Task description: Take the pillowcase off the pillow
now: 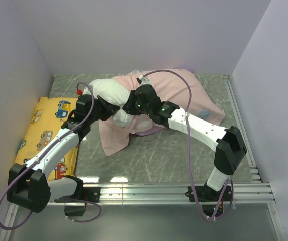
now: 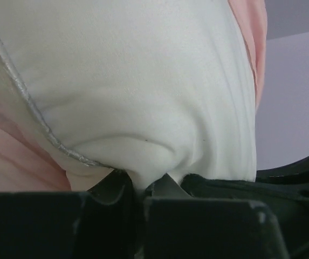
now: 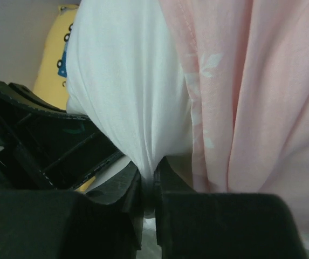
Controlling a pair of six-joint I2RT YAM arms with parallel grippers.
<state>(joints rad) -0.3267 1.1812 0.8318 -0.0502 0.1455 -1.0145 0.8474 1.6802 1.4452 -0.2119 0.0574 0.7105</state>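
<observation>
The pillowcase [image 1: 184, 98] lies crumpled on the surface [image 1: 159, 155], pale pink side out, with the pillow [image 1: 108, 93] bulging out of its left end. The left tool [image 2: 143, 189] and the right tool [image 3: 149, 183] each pinch a fold of the white pillow.

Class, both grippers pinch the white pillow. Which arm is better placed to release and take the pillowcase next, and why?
Probably the right. The pillowcase hangs just beside the right gripper, and most of it lies on that side. The left gripper pinches the pillow at its bare end, a useful anchor.
</observation>
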